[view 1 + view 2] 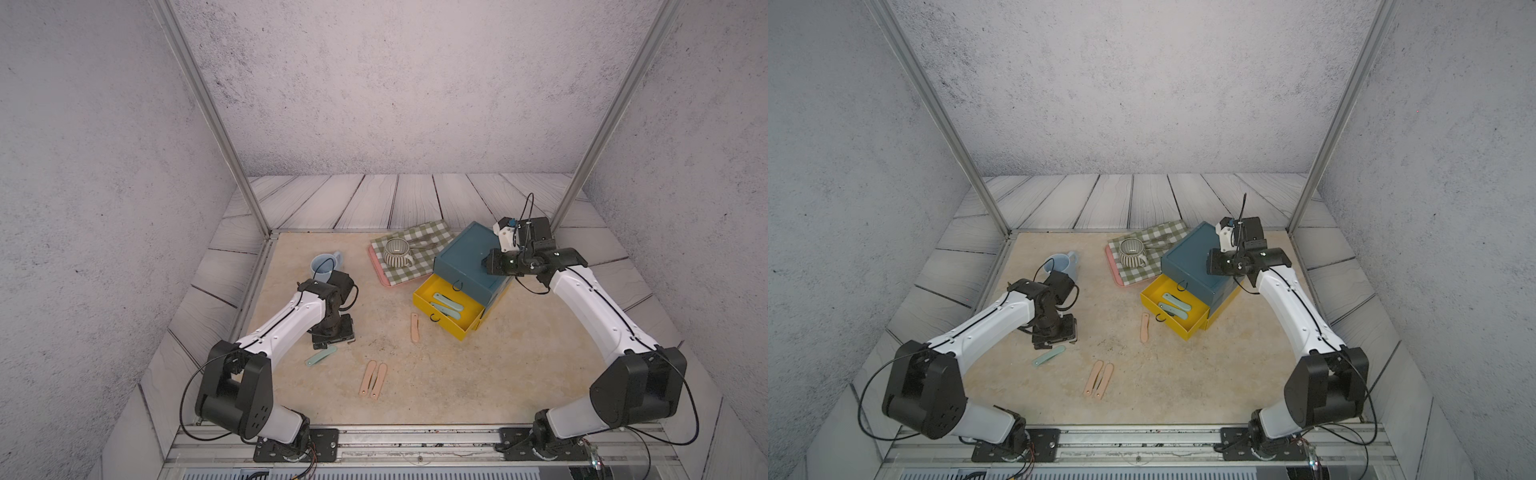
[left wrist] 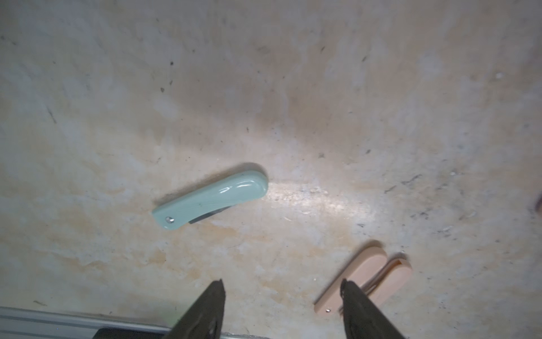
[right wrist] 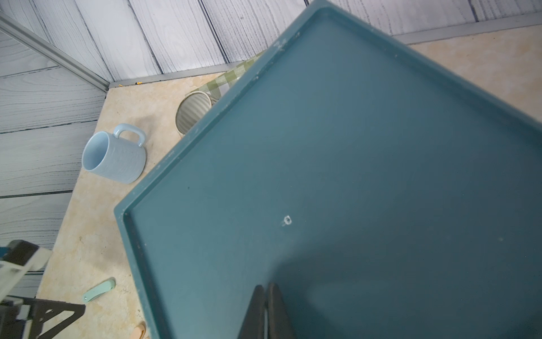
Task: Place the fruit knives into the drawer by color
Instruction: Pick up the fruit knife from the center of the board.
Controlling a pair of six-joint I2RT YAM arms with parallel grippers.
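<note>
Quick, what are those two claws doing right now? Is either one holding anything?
Left gripper: open, holding nothing, near the green knife.
Right gripper: closed, holding nothing, over the blue chest.

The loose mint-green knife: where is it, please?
In both top views the mint-green knife lies on the table beside the left gripper, left of two peach-pink knives.

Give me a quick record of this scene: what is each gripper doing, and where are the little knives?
left gripper: open, empty, above the table near the loose mint knife
right gripper: shut, empty, over the teal top of the chest
yellow drawer: pulled open, two mint knives inside
peach-pink knives: three on the table, one near the drawer, two side by side
</note>
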